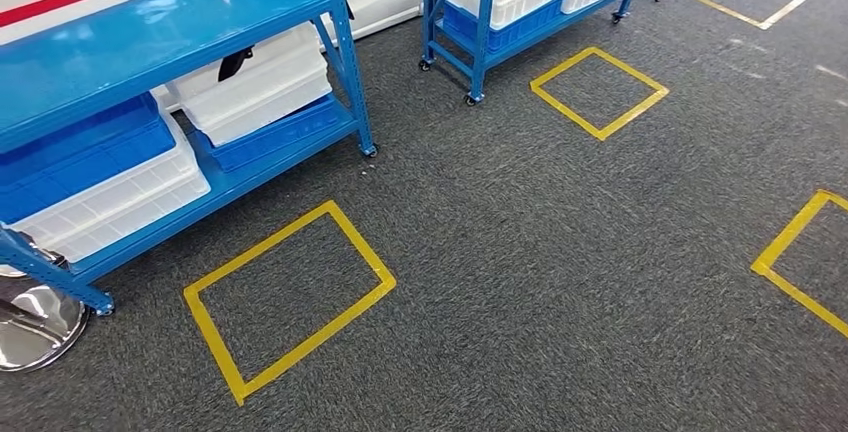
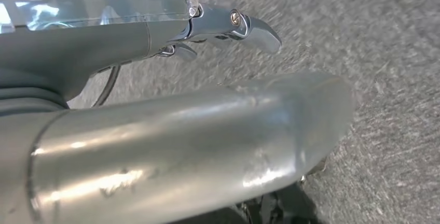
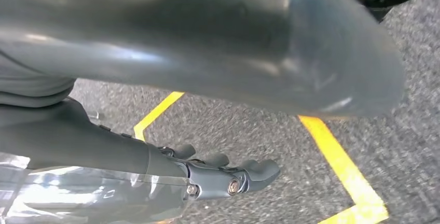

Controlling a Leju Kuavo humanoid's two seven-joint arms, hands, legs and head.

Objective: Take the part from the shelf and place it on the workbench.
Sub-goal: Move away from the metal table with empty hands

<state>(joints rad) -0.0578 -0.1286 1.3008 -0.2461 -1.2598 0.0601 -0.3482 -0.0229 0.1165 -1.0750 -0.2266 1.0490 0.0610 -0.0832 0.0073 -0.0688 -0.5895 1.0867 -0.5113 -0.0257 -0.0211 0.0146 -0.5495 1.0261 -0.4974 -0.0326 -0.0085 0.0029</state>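
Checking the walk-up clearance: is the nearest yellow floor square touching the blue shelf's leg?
Apart. The head view shows grey carpet between the yellow floor square and the blue shelf.

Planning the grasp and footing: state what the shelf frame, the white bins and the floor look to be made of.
Shelf frame: likely painted metal, glossy blue, with punched uprights.
White bins: apparently moulded plastic, ribbed walls and a faint sheen.
Floor: seemingly short-pile grey carpet, matte and flecked, marked with yellow tape squares.
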